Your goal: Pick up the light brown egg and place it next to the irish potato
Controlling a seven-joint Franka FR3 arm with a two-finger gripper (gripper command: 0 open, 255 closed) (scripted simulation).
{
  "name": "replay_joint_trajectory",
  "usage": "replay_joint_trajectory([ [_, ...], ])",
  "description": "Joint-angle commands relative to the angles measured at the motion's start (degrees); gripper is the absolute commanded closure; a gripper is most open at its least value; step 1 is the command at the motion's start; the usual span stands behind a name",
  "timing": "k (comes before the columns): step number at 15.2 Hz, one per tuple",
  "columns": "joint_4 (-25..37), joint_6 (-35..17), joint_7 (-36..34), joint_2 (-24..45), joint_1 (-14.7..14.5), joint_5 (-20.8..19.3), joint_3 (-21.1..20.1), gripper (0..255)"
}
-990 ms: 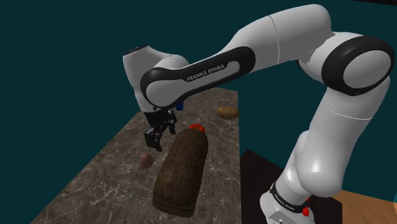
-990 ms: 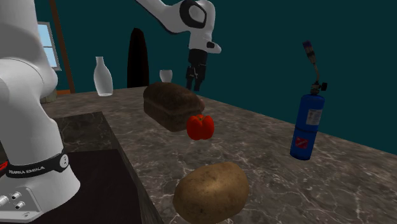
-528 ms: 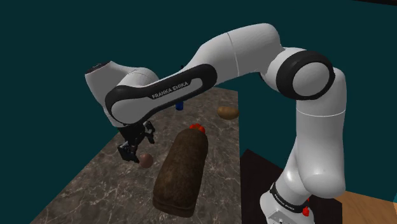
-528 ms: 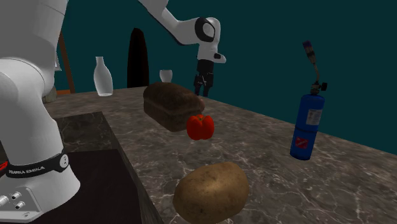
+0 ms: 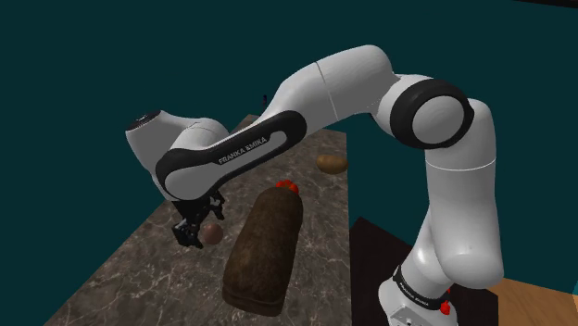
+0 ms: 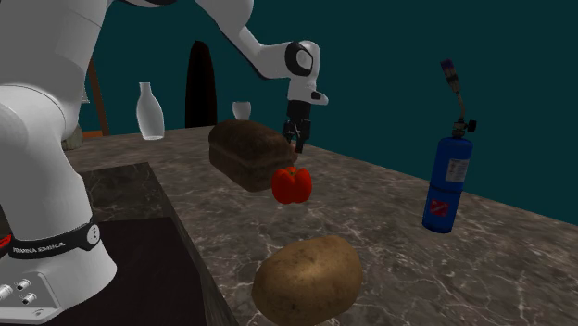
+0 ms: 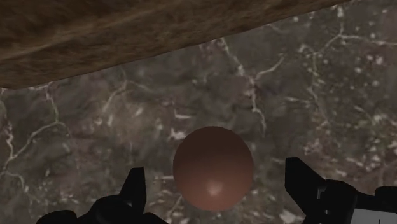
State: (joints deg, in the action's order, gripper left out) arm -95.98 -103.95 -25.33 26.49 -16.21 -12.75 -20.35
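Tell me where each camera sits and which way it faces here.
Shoulder view: beside and behind the stand, looking down along the marbled counter; the whole white arm shows, gripper at the brown egg.
Second exterior view: low by the potato, looking back along the counter; the base and the arm's far end show.
Wrist view: on the hand, looking down at the egg between the open fingers.
Shared: both exterior views show the bread loaf and red pepper, from opposite ends.

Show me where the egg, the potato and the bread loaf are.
egg (image 7: 213, 168), wrist view, middle of shell.
potato (image 6: 307, 278), second exterior view, centre of skin.
bread loaf (image 5: 266, 243), shoulder view, top crust.
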Motion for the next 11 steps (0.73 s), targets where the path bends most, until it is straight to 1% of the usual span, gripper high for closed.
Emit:
replay_joint_trajectory([
  [1, -0.95, -0.97, 0.01, -0.01, 0.17, -0.08, 0.08, 0],
  [8, -0.92, -0.96, 0.01, 0.01, 0.16, -0.08, 0.08, 0],
  [9, -0.92, -0.96, 0.01, 0.01, 0.16, -0.08, 0.08, 255],
  [11, -0.92, -0.96, 0.01, 0.01, 0.16, -0.08, 0.08, 255],
])
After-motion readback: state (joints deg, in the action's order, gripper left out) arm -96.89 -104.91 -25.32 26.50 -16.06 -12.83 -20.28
